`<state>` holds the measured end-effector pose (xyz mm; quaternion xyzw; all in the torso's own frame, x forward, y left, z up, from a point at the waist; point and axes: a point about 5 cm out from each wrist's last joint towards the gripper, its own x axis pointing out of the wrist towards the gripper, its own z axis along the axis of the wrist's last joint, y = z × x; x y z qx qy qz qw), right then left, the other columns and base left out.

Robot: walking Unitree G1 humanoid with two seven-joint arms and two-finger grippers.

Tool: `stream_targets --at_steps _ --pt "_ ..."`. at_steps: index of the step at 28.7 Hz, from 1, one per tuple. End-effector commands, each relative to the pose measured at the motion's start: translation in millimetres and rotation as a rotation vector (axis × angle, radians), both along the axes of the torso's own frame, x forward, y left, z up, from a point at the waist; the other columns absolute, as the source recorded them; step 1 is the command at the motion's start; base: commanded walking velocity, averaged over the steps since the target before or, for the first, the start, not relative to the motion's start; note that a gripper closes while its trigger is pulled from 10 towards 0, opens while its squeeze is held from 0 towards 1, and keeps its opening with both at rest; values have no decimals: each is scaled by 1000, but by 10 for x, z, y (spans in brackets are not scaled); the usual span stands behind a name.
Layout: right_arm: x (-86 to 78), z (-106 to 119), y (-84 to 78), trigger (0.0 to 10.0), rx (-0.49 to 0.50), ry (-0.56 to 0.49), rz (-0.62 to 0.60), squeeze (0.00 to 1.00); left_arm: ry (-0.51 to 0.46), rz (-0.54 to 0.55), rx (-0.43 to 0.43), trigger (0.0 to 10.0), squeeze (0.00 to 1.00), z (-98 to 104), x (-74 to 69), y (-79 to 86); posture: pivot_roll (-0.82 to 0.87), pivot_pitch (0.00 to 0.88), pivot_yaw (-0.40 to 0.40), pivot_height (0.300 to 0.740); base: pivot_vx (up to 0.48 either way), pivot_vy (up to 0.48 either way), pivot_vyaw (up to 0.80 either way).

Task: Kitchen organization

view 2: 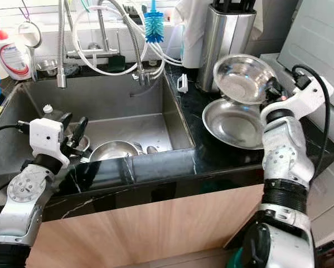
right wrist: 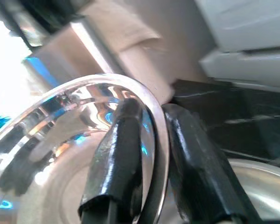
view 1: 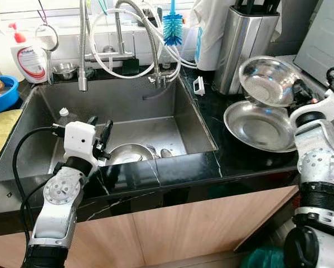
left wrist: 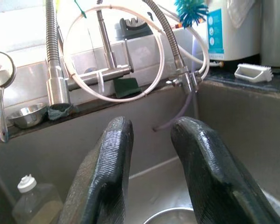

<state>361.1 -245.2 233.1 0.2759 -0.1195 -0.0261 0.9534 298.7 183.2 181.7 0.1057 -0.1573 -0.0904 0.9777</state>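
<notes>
Steel bowl [view 2: 242, 77] hangs tilted above a wide steel plate [view 2: 233, 124] on the black tabletop [view 2: 317, 146], its rim pinched by the right tool [right wrist: 151, 158]. The left tool [left wrist: 151, 172] hovers with fingers parted over the sink [view 1: 133, 106], above another bowl [view 1: 130, 153].

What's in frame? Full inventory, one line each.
steel bowl: 1, silver, lifted and tilted above the counter, rim pinched by the right end effector
steel plate: 1, silver, flat on the black counter right of the sink
sink: 1, steel, set into the counter
bowl in sink: 1, silver, front of the basin
small bottle: 1, clear with white cap, left in the basin
soap bottle: 1, white and red, back left ledge
blue bowl: 1, blue, far left
bottle brush: 1, blue, behind the tap
knife holder: 1, steel, back right
left end effector: open, over the basin
right end effector: shut on the steel bowl rim
</notes>
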Motion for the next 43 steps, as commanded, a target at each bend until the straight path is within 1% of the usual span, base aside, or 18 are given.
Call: stream_targets --at_steps 1,4,6,8,10,12,16,18,21,24,28,30,31,32,33,34,42,43 --pt "-27 -6 110 10000 -29 -46 52 0 -3 0 3 10000 0 29 19 -17 74 0 -28 740 0 0 0" --pt "-75 -49 208 10000 -51 -84 90 0 0 8 -12 10000 0 40 24 9 73 0 -29 740 0 0 0" --pt "-146 -83 354 10000 -80 -129 154 0 10 14 -39 10000 0 44 29 33 76 0 -28 740 0 0 0" --pt "-173 -85 397 10000 -89 -150 172 0 17 14 -63 10000 0 44 31 35 74 0 -28 740 0 0 0" --pt "-185 -110 432 10000 -38 -156 177 0 35 -9 -91 10000 0 42 32 2 71 0 -26 740 0 0 0" --pt "-196 -206 543 10000 16 -141 201 0 90 -99 -198 10000 0 37 22 -90 63 0 -25 740 0 0 0" --pt "-236 -306 696 10000 -1 -137 251 0 117 -196 -246 10000 0 78 -2 -203 74 0 -26 740 0 0 0" --pt "-274 -382 789 10000 30 -131 255 0 135 -266 -317 10000 0 141 -18 -277 80 0 -28 740 0 0 0" --pt "-289 -447 833 10000 66 -109 245 0 157 -297 -370 10000 0 151 -27 -300 80 0 -28 740 0 0 0" --pt "-316 -519 900 10000 34 -88 252 0 174 -313 -426 10000 0 170 -38 -289 78 7 -29 740 0 0 0" --pt "-325 -566 915 10000 28 -68 247 0 190 -386 -441 10000 0 193 -80 -362 77 11 -29 740 0 0 0" --pt "-333 -592 943 10000 19 -60 253 0 208 -427 -498 10000 0 210 -108 -404 77 11 -29 740 0 0 0" --pt "-340 -603 968 10000 0 -57 260 0 223 -452 -584 10000 0 234 -115 -412 74 14 -27 740 0 0 0" --pt "-340 -603 968 10000 0 -57 260 0 223 -452 -584 10000 0 234 -115 -412 74 14 -27 740 0 0 0" --pt "-343 -603 980 10000 1 -58 262 0 231 -481 -656 10000 365 264 -121 -411 74 15 -26 740 0 0 0" --pt "-343 -598 987 10000 1 -61 266 0 233 -499 -668 10000 1000 276 -129 -417 74 15 -26 740 0 0 0" --pt "-314 -524 1005 10000 -40 -85 279 0 258 -536 -653 10000 1000 312 -171 -452 72 12 -28 740 0 0 0" --pt "-313 -518 1011 10000 -49 -87 282 0 262 -537 -647 10000 0 312 -172 -455 72 12 -28 740 0 0 0"
